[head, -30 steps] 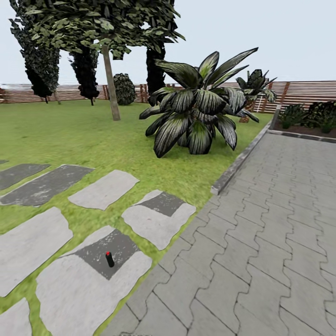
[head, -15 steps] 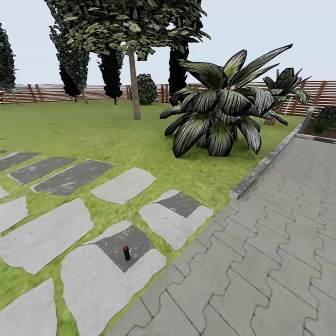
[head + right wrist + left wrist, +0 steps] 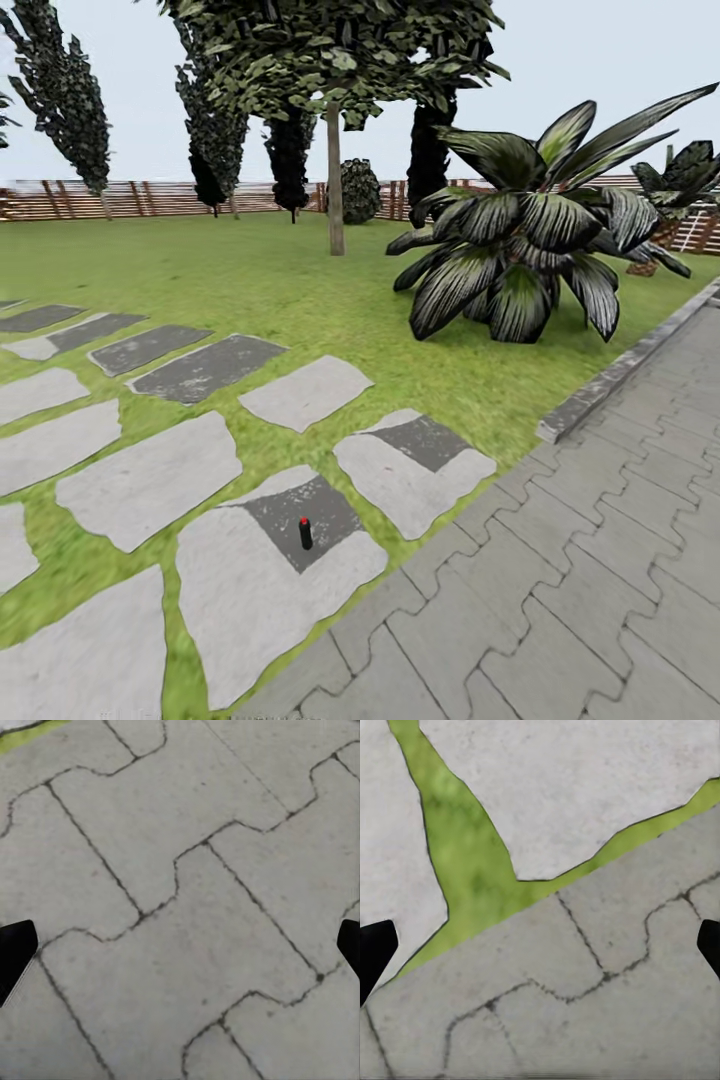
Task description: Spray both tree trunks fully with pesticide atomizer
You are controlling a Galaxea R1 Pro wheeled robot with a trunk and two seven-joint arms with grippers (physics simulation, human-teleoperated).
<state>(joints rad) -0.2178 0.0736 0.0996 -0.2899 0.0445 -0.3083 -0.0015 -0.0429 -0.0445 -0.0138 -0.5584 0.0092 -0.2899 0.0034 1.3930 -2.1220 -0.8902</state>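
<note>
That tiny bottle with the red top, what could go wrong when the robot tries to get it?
The pesticide atomizer is very small and stands upright on a stone slab, so a clumsy touch could probably knock it over. Both grippers, the left gripper and the right gripper, are open over paving, not over the bottle, so the robot might stop badly placed.

one pesticide atomizer (image 3: 305, 533) ahead of the grippers. several leafy trees (image 3: 335, 180). two striped palm plants (image 3: 520, 250).
</note>
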